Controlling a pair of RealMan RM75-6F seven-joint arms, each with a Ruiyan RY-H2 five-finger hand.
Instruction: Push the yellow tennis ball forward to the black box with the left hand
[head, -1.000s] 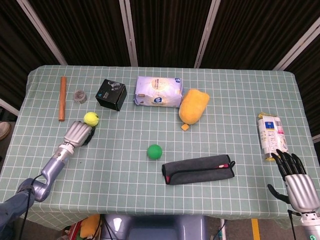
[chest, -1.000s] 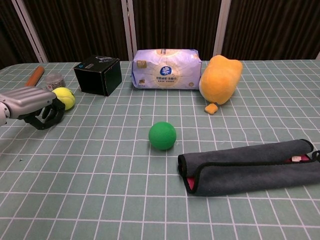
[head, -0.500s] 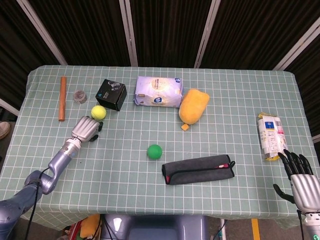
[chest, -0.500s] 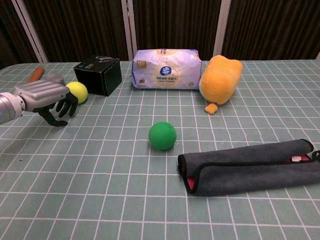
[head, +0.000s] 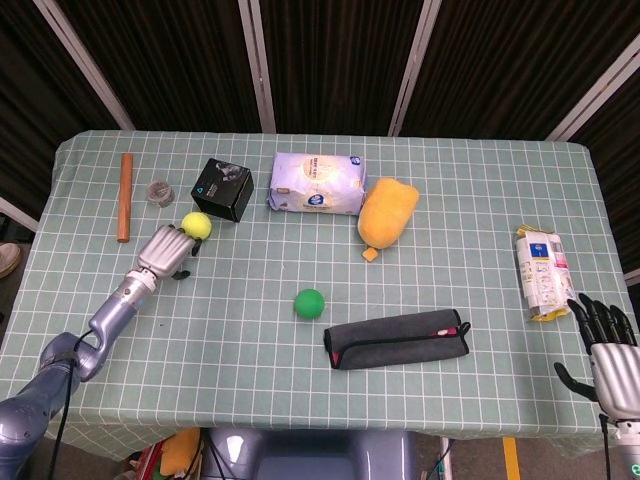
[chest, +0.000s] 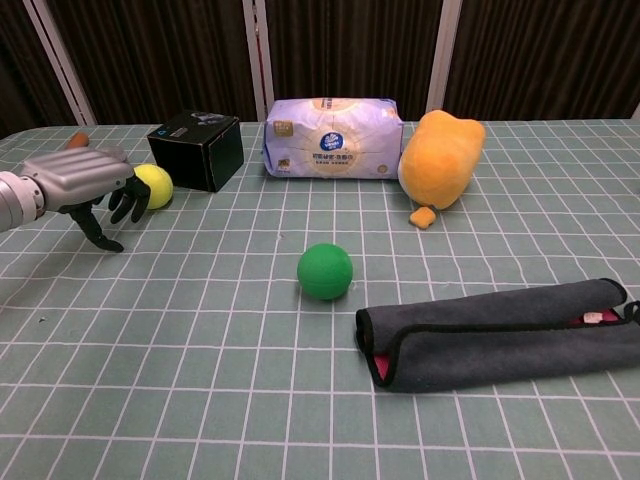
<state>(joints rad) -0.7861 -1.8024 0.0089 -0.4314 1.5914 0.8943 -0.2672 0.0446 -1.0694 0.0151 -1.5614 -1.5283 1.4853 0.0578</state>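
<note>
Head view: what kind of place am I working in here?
Probably a lab test bench, not a home: one table under a green checked tablecloth, dark curtains all round, and unrelated props laid out, such as a tissue pack, plush toy and black box.

Print and a round blue logo mark the front of the tissue pack (chest: 333, 137), but none of it is legible.
</note>
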